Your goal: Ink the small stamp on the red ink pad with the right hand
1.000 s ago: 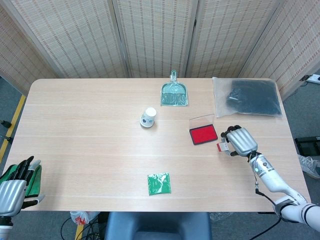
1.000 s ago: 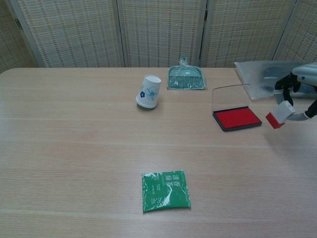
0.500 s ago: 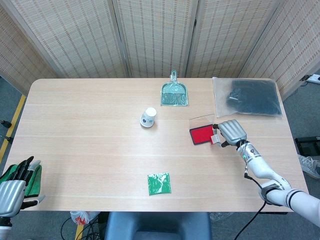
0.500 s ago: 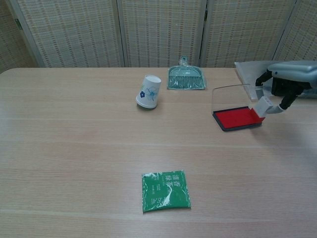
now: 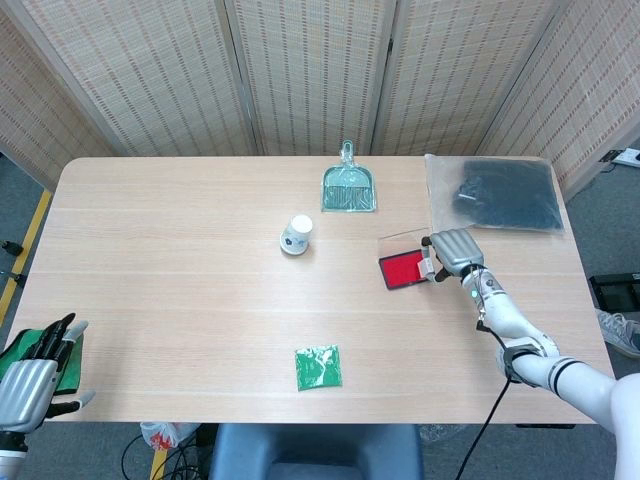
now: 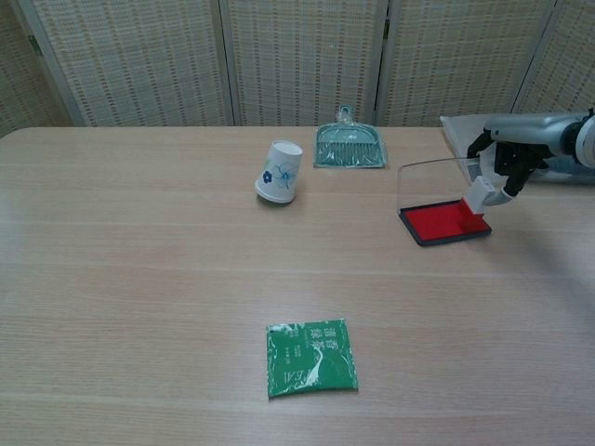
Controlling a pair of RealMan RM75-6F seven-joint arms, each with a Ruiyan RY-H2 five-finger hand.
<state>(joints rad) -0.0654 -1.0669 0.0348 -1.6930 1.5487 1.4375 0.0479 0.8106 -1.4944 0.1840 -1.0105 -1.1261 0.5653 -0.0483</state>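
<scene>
Small stamp (image 6: 481,194), white-bodied, is pinched in the fingers of the right hand (image 6: 507,156) and tilted, its lower end over the right edge of the red ink pad (image 6: 444,221); we cannot tell whether the two actually touch. We see the pad lying open on the worktop (image 6: 139,279), its clear lid (image 6: 433,184) standing upright behind the red surface. Just beyond the right hand lies a clear bag of dark material (image 5: 500,194). Further along the far side rests a green dustpan with brush (image 6: 350,149), and nearer the middle a paper cup (image 6: 280,172) stands on end. A green sachet (image 6: 311,356) lies flat toward the near edge. In the head view, we find the left hand (image 5: 30,375) off the worktop's near left corner, fingers apart and holding nothing.
</scene>
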